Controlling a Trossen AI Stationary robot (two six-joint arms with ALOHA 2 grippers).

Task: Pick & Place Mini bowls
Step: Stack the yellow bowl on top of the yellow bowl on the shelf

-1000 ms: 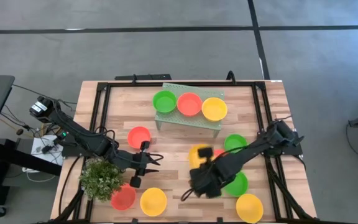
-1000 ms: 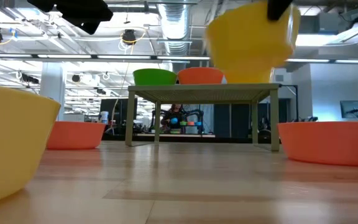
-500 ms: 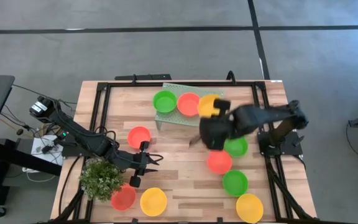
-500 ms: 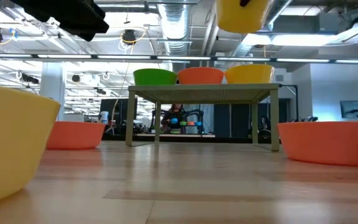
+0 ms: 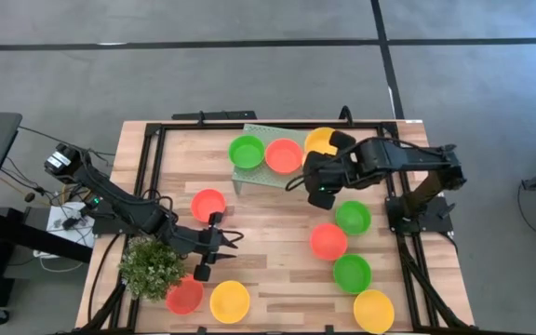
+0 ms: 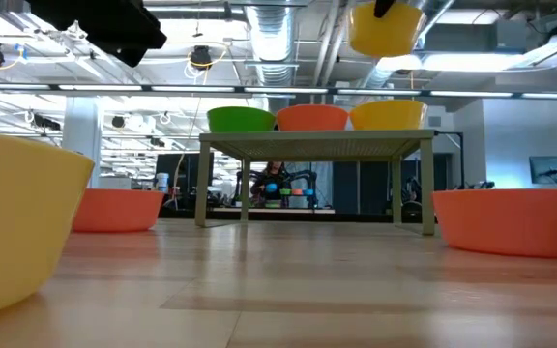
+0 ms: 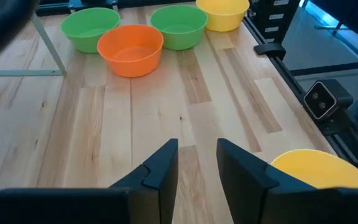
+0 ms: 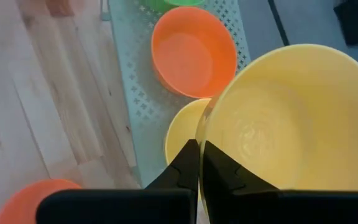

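Two arms: mine, both dark, over a pale wood-plank table [image 5: 268, 200].
Right gripper [image 8: 199, 163]: fingers pinched together on the thin rim of a yellow bowl [image 8: 291, 118]; smooth glossy plastic, round, shallow.
Held bowl position: lifted above the far-right end of the rack [image 5: 282, 172], over another yellow bowl [image 6: 388, 115] sitting there.
Rack: pale green perforated sheet on thin legs, like a little table; green bowl [image 5: 247, 151], orange-red bowl [image 5: 284, 154] and that yellow one in a row on top.
Left gripper [image 7: 197, 163]: fingers apart, nothing between them, well above the near-left boards just beside the bushy plant [image 5: 151, 266].
Loose bowls, right side: green [image 5: 353, 217], red [image 5: 328, 241], green [image 5: 352, 274], yellow [image 5: 373, 310] on the planks.
Loose bowls, left side: red [image 5: 208, 204] mid-table, red [image 5: 185, 296] and yellow [image 5: 229, 301] at the near edge.
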